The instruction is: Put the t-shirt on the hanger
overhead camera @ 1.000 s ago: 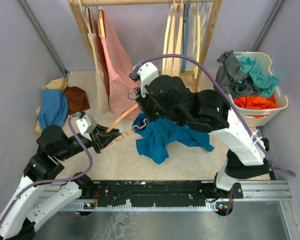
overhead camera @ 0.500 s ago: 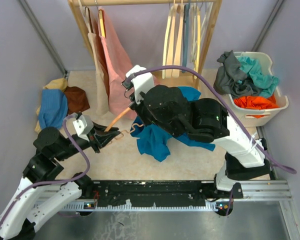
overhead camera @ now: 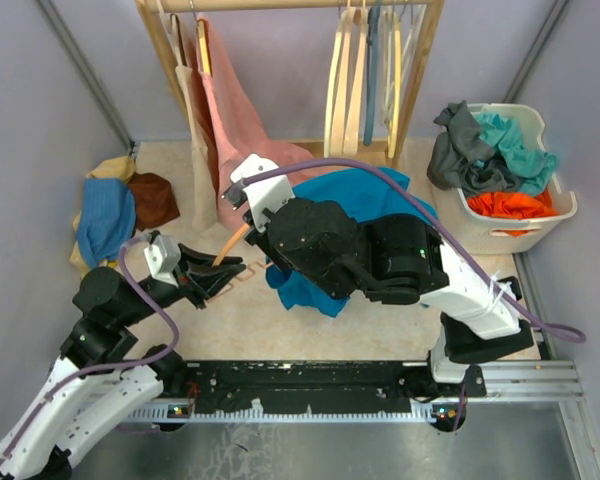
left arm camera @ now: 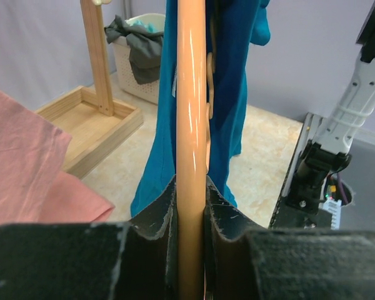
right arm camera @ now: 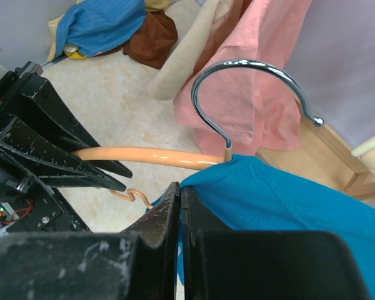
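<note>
The orange-tan hanger (overhead camera: pixel 230 241) is held off the floor by one arm in my left gripper (overhead camera: pixel 216 271), whose jaws are shut on that arm (left arm camera: pixel 190 125). The metal hook (right arm camera: pixel 250 70) points toward the rack. The teal t-shirt (overhead camera: pixel 358 192) hangs over the hanger's far arm, up to the hook's base. My right gripper (right arm camera: pixel 179 195) is shut on the shirt's edge (right arm camera: pixel 287 200), right beside the hook's base. In the top view its fingertips are hidden under the right arm. The wavy lower bar (right arm camera: pixel 130 196) shows below.
A wooden clothes rack (overhead camera: pixel 420 70) stands at the back with a pink garment (overhead camera: pixel 230 120) and pale hangers (overhead camera: pixel 350 80). A white basket (overhead camera: pixel 558 214) of clothes is at the right. A pile of blue and brown clothes (overhead camera: pixel 115 210) lies at the left.
My right arm has swung left and away from the rack, lifting the t-shirt and drawing it further along the hanger. My left gripper has kept hold of the hanger, shifting slightly.
</note>
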Motion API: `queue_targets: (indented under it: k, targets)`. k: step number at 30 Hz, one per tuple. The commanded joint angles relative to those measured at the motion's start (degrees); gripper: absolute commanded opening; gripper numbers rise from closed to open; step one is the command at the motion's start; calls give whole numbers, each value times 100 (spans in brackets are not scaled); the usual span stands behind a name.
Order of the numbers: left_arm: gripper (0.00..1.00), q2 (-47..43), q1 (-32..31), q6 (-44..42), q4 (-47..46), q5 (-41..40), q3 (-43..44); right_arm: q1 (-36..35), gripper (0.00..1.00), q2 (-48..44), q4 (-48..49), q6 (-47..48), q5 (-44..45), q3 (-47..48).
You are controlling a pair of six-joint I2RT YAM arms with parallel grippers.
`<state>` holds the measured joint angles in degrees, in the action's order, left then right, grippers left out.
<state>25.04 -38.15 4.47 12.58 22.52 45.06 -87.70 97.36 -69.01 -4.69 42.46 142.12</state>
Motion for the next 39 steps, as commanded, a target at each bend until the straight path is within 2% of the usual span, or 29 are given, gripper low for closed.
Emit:
queue_targets:
  k: [1, 11, 14, 18, 19, 30, 39]
  targets:
    - [0, -86, -10, 672, -1494, 66, -246, -209, 0, -163, 299, -62, 13, 31]
    - [0, -268, -7, 1443, -3039, 325, -1093, -283, 4, -156, 233, -113, 92, 21]
    - [0, -357, -9, 1599, -3320, 388, -1249, -283, 14, -199, 187, -173, 205, 39]
    - [0, -456, -8, 1773, -3345, 401, -1296, -283, 32, -218, 67, -307, 287, 51]
    - [0, -492, -8, 1796, -3312, 383, -1298, -283, 34, -321, 31, -346, 316, 47]
    - [0, -913, -11, 1867, -3145, 51, -1482, -282, 50, -1059, 2, -1017, 439, -253]
    - [0, -1347, -8, 1736, -2734, -469, -1599, -283, 63, -2336, -487, -2670, 628, -1400]
